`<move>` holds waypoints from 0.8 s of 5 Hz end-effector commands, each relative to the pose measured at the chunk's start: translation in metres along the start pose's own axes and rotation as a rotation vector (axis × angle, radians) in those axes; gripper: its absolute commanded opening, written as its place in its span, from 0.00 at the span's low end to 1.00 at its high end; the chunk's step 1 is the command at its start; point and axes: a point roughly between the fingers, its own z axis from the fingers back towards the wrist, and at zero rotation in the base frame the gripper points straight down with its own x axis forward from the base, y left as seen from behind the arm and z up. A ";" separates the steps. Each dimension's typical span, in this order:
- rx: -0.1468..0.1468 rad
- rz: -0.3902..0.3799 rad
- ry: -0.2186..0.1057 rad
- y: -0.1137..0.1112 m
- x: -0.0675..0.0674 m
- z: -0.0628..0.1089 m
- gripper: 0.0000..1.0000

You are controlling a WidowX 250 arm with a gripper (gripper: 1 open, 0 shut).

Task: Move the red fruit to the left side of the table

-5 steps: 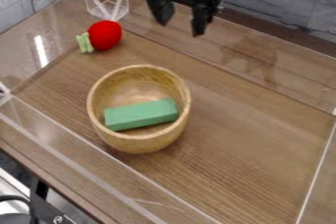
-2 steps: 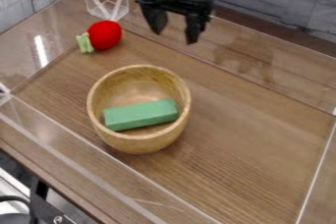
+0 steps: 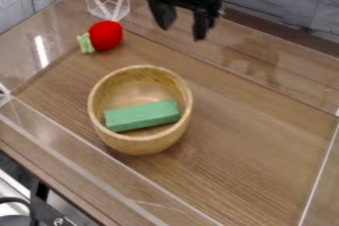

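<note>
**End effector open above far edge; red fruit at far left of desk**

Desk (image 3: pixel 252 121): brown wood-grain top, low clear acrylic walls on all sides. Near-right corner and left edge run out of frame; reflections on the acrylic blur the far boundary.

Wooden bowl (image 3: pixel 101 123): centre-left of the desk, upright. Green block (image 3: pixel 142 116) lies inside it, slightly tilted.

End effector (image 3: pixel 181 18): black, hangs over the far middle of the desk, pointing steeply down, fingers spread with nothing between them. The arm above it is cut off by the top of frame.

Red fruit (image 3: pixel 105 35): far left, near the back wall, well apart from the end effector and beyond the bowl. Green cap faces left; detail too small to resolve.
</note>
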 end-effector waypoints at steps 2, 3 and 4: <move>-0.015 -0.058 -0.039 0.006 0.011 0.007 1.00; -0.012 -0.024 -0.032 -0.003 0.011 0.004 1.00; -0.016 -0.032 -0.027 -0.016 0.007 0.008 1.00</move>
